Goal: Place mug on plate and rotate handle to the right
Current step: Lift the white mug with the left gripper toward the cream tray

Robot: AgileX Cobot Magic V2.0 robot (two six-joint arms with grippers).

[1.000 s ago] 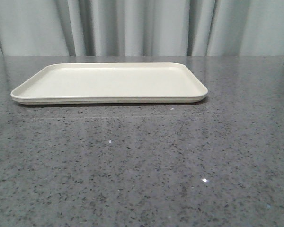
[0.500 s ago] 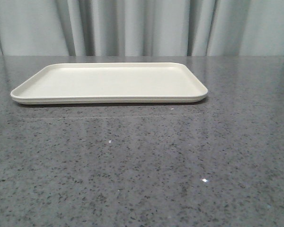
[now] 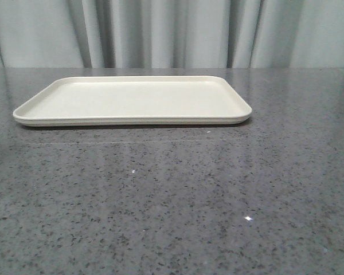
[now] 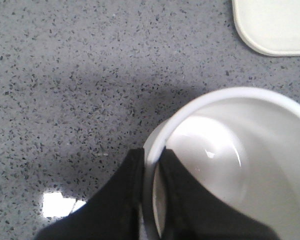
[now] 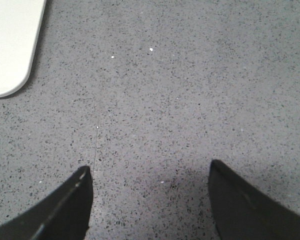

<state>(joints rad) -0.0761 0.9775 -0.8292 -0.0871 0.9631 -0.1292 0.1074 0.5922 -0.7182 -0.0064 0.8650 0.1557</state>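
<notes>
Grey counter (image 3: pixel 172 200) bare beside plate (image 3: pixel 132 98); left gripper (image 4: pixel 151 172) pinches mug (image 4: pixel 230 155) rim, right gripper (image 5: pixel 150 200) spread.

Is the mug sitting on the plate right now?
No, the plate is bare in the front view, and the left wrist view shows the left gripper pinching the mug rim over the table.

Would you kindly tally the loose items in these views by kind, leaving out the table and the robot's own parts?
Mug: 1, white, its rim pinched by the left hand.
Plate: 1, cream, with nothing on it.
Total: 2.
</notes>
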